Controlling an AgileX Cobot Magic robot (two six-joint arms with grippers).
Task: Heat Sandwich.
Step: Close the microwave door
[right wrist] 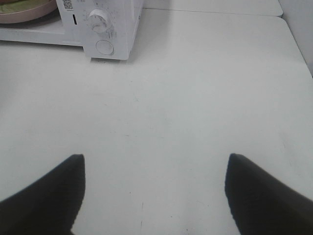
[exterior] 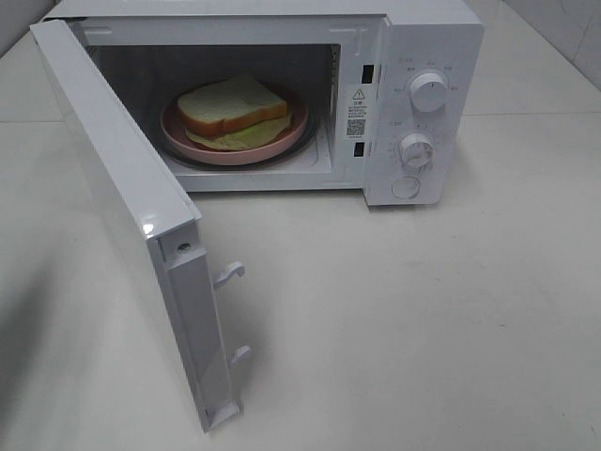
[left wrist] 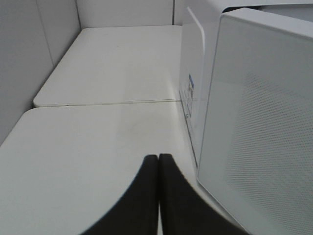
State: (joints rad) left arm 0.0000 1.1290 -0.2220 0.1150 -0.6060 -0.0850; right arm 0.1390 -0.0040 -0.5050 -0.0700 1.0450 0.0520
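The sandwich (exterior: 233,106), white bread with tan crust and pale green filling, lies on a round pink plate (exterior: 286,138) inside the white microwave (exterior: 432,38). The microwave door (exterior: 131,225) stands wide open, swung toward the front left. In the left wrist view my left gripper (left wrist: 158,157) is shut with nothing in it, just behind the open door's outer face (left wrist: 259,122). My right gripper (right wrist: 155,159) hangs open and empty over bare table, well in front of the microwave's control panel (right wrist: 105,29). Neither gripper shows in the high view.
Two round knobs (exterior: 429,91) (exterior: 415,148) and a round button (exterior: 406,187) sit on the control panel. Door latch hooks (exterior: 230,273) stick out from the door's edge. A white table (exterior: 423,319) surrounds the microwave; grey walls (left wrist: 24,63) border the left side.
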